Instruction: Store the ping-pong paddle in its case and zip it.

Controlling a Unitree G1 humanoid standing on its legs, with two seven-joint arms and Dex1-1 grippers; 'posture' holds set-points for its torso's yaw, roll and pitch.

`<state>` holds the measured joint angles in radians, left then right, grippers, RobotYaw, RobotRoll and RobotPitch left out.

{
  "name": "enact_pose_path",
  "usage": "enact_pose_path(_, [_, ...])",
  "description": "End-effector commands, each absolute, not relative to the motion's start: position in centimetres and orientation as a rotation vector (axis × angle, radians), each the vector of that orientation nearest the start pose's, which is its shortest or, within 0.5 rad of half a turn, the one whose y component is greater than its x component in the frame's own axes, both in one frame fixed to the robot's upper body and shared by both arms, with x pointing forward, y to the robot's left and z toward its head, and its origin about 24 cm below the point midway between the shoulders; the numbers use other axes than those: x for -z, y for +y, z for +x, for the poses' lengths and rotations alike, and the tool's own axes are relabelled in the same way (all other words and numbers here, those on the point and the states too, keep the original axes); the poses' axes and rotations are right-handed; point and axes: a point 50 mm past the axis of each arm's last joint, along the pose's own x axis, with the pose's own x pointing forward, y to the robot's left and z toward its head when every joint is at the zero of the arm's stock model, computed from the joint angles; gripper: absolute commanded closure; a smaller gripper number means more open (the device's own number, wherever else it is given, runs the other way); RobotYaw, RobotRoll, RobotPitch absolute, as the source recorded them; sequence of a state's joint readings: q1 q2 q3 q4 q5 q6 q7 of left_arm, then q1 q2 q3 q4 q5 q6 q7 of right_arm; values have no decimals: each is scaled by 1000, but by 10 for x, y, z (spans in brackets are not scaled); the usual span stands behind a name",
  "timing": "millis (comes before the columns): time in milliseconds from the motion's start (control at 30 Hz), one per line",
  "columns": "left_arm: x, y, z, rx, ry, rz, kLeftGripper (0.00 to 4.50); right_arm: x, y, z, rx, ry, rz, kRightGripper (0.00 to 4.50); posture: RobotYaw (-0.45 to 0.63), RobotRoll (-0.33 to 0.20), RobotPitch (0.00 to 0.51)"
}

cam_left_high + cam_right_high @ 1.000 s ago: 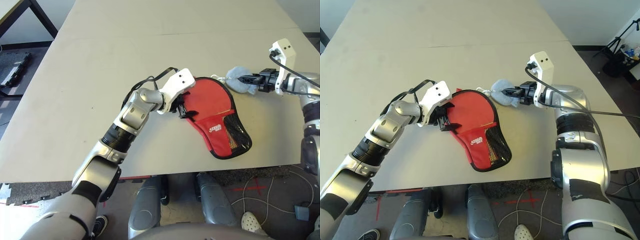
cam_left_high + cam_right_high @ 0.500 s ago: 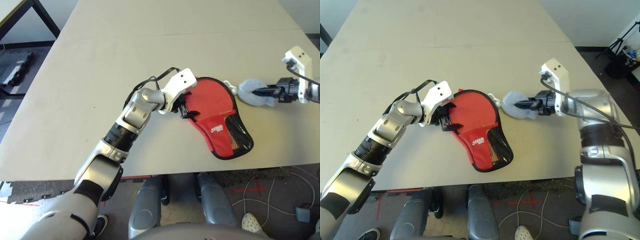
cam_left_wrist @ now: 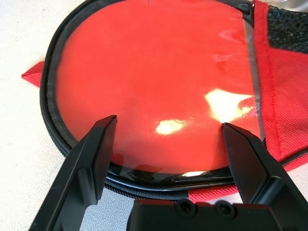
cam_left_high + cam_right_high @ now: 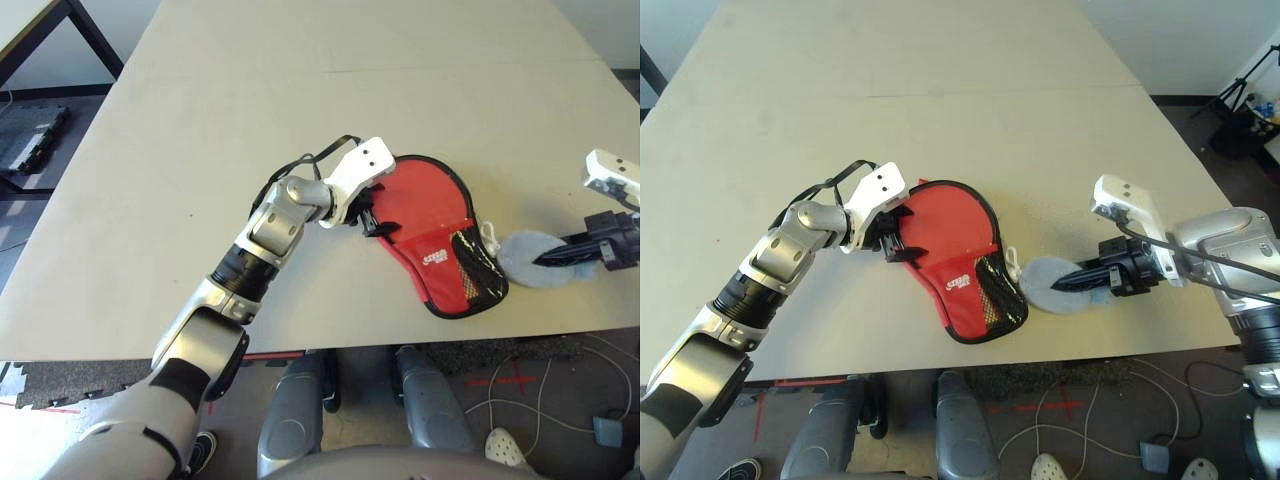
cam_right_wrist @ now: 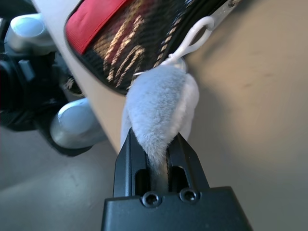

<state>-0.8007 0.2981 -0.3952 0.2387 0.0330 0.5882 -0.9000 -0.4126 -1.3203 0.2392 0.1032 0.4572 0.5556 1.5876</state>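
Paddle [image 3: 159,86] handle hidden inside case [image 4: 440,245]

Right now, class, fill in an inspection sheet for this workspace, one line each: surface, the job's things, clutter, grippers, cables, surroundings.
Surface: pale table, with a seam running across it.
Job's things: red case lies flat near the front edge; the ping-pong paddle shows its glossy red face inside the case rim.
Clutter: grey fluffy lump, joined to the case edge by a white clip.
Grippers: left gripper open, fingers either side of the paddle face; right gripper shut on the grey fluffy lump.
Cables: black cables along both wrists; loose cables on the floor.
Surroundings: another table's black legs on the left; tripod legs on the right.
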Motion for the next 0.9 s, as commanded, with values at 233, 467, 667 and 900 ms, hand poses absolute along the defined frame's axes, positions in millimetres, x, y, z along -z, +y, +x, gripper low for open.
enact_pose_path(233, [-106,72,335,1090,477,569,0,-160,-291,221,-1377,1014,-344,4327,-188,0,218])
enact_pose_path(467, [-106,71,336,1090,473,569,0,-167,-300,234,-1285,959,-371,3600,-192,0,219])
enact_pose_path(667, [-106,72,336,1089,468,567,0,-190,-312,238,-1213,917,-309,1670,-188,0,220])
enact_pose_path(900, [-109,74,336,1080,454,564,0,-204,-333,254,-1076,834,-324,41,-182,0,221])
